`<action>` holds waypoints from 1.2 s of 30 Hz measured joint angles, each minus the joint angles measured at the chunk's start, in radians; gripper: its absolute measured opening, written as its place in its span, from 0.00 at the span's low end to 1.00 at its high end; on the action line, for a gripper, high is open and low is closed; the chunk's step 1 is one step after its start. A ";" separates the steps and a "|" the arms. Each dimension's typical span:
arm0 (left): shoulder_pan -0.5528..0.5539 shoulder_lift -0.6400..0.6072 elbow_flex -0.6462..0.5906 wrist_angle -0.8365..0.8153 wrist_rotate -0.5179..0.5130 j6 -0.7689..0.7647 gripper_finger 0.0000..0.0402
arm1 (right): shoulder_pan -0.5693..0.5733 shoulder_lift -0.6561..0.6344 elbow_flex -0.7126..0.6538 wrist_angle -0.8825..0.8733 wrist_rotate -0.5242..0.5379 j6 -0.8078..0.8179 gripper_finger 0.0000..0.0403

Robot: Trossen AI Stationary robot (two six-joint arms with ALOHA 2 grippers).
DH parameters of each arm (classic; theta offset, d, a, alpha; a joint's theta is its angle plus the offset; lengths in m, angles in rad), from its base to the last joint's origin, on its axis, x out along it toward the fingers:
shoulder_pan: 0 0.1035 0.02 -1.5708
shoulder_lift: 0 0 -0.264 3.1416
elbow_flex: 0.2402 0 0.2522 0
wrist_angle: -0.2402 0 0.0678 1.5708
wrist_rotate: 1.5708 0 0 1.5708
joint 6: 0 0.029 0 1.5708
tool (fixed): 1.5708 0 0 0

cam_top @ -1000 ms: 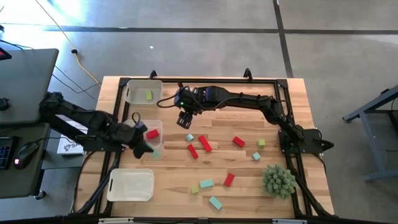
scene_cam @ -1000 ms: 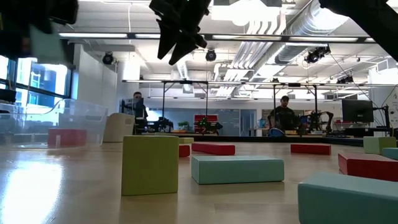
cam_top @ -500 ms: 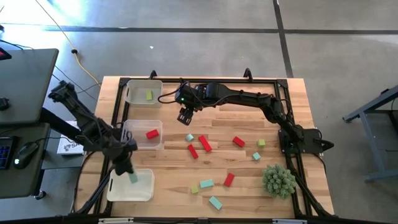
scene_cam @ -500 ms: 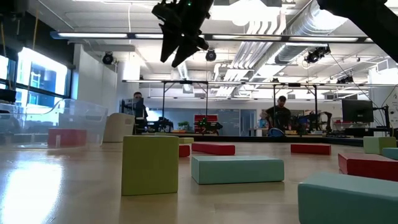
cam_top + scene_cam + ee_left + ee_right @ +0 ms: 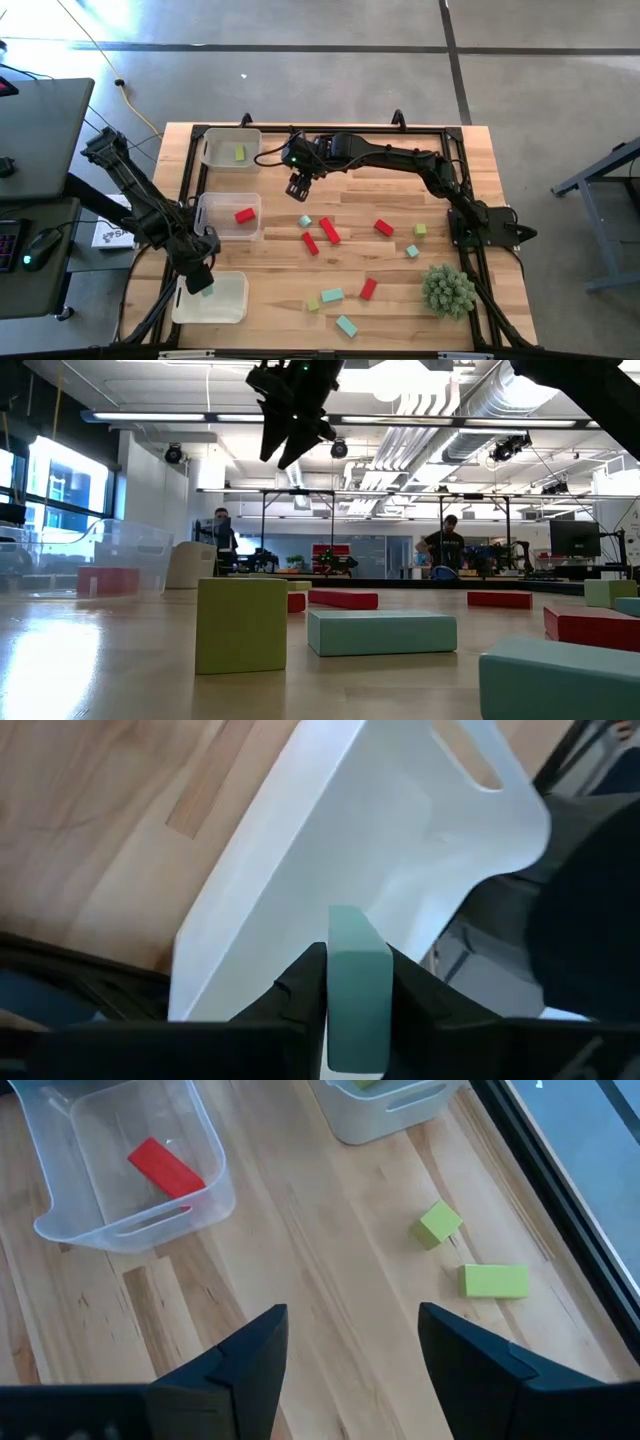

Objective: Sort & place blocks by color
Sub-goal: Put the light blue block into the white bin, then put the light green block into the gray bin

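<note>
Early days on the sorting, by the look of it. One yellow-green block (image 5: 240, 153) sitting in the far clear plastic bin (image 5: 212, 158), one red block (image 5: 244, 215) in the middle clear bin (image 5: 207, 226), and the near clear bin (image 5: 238, 306) getting its first teal piece right about now. Still loose on the wooden table (image 5: 400, 300): roughly a dozen blocks, red bars (image 5: 329, 231), small teal cubes (image 5: 304, 222) and a couple of yellow-green ones (image 5: 420, 230), scattered between the bins and the spiky green plant ball (image 5: 448, 290). So mostly left to do, judging from that.

Left end effector (image 5: 203, 284) parked over the near bin's rim, arm folded back from the table's left edge and pointing down. Pinching a small teal block (image 5: 357, 988) between the fingers (image 5: 300, 992) in the left wrist view, white bin floor right behind it; looks about ready to drop, though can't say the grip has loosened.

Right end effector (image 5: 297, 189) hanging above the table just beside the far and middle bins, arm stretched long across from the right side, fingers (image 5: 255, 1360) spread wide with nothing between them. Two yellow-green blocks (image 5: 494, 1280) on bare wood in its wrist view, probably next in line.
</note>
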 joint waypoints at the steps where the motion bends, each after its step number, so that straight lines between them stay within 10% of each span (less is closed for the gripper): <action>1: 0.000 0.011 0.000 0.003 0.003 0.000 0.15 | 0.000 0.000 0.000 -0.007 0.000 0.000 0.53; 36: 0.044 0.032 0.000 0.246 0.063 -0.057 0.41 | -0.010 0.000 0.000 -0.278 -0.016 -0.073 0.53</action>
